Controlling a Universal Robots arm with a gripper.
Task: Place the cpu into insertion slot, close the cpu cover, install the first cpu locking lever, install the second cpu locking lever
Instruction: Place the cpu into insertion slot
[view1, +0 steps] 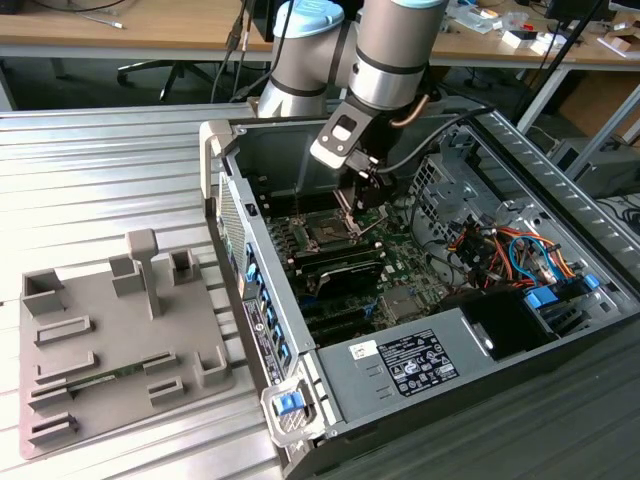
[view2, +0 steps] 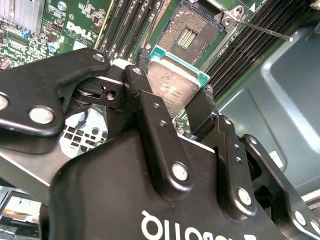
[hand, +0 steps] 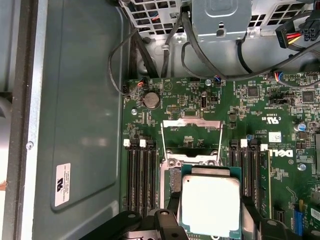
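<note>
- The gripper (view2: 175, 92) is clenched on the cpu (view2: 172, 80), one black finger (view2: 145, 95) pressed against each of two opposite edges of the chip.
- In the first wrist view the cpu (hand: 210, 205) shows its dull silver top with a green border around it, held between the gripper (hand: 210, 222) fingers.
- The cpu hangs above the motherboard, close to the insertion slot (view2: 192, 31) but not seated in it; the slot's dark contact field lies bare.
- The cpu cover (hand: 192, 122) stands swung open on the far side of the socket, with green board visible through its window.
- A thin metal locking lever (view2: 265, 31) juts out from a corner of the socket, unlatched.
- Long black memory slots (hand: 140, 175) flank the socket on both sides.
- In the exterior view the gripper (view1: 365, 190) reaches down into the open computer case (view1: 240, 220), just above the insertion slot (view1: 324, 236).
- The case lies on a ribbed metal table (view1: 100, 160); a grey fixture tray (view1: 110, 340) sits beside it, on the exterior view's left.
</note>
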